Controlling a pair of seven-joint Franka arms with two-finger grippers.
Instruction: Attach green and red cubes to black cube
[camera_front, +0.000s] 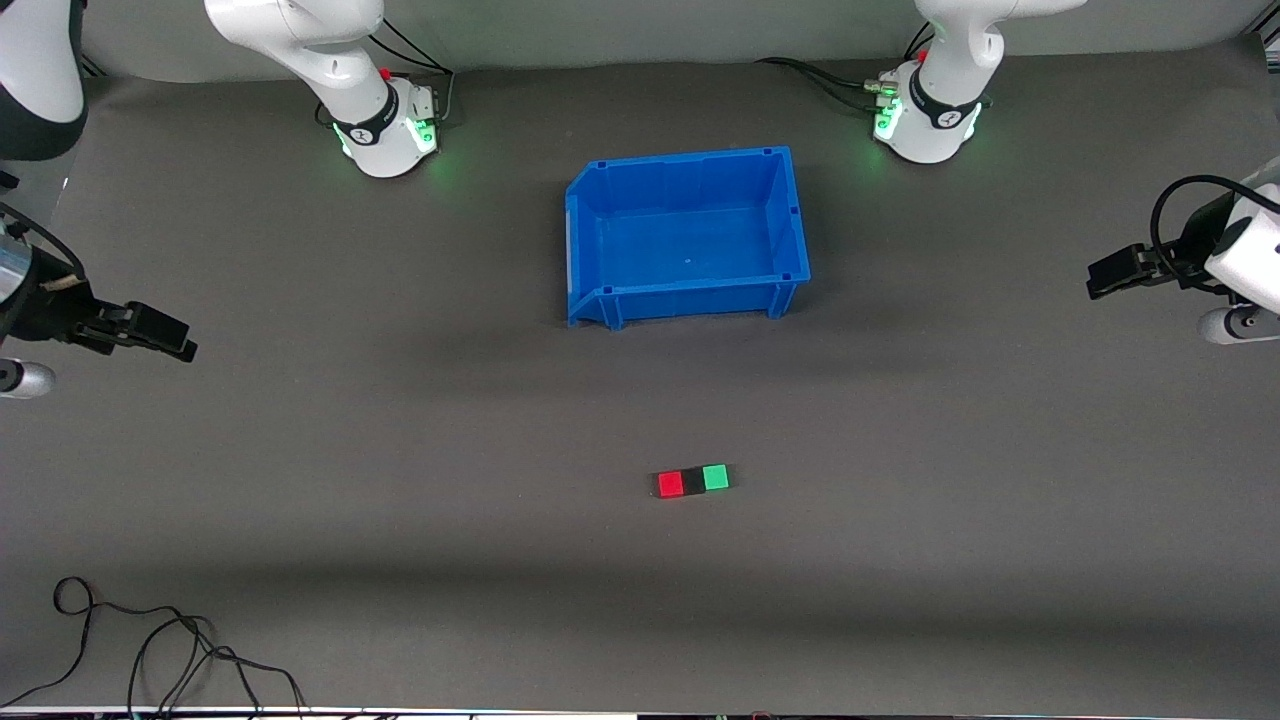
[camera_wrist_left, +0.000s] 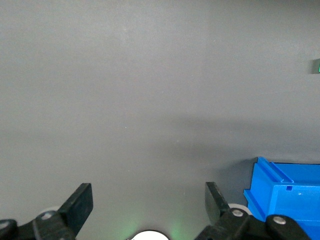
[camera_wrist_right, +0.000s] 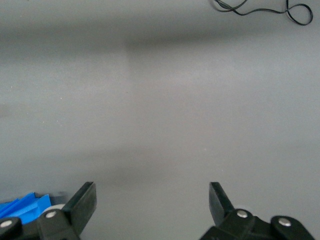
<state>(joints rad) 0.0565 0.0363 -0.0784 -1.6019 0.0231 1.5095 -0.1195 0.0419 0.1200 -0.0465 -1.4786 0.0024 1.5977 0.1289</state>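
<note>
A thin black cable (camera_front: 150, 645) curls at the counter's (camera_front: 400, 450) 7 o'clock edge. The red cube (camera_front: 670, 484), black cube (camera_front: 693, 481) and green cube (camera_front: 715, 477) touch in a row at 6 o'clock of the smooth blue plastic bin (camera_front: 686, 235), which holds nothing. The left tool (camera_front: 1105, 275) and right tool (camera_front: 170, 338) wait over the counter's ends, spread wide.

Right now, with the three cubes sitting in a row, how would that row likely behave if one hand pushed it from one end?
The red cube, black cube and green cube sit flush, so they would probably slide together. Flat faces make rolling unlikely. They look small and light; an off-centre push may swivel the row on the mat.
</note>
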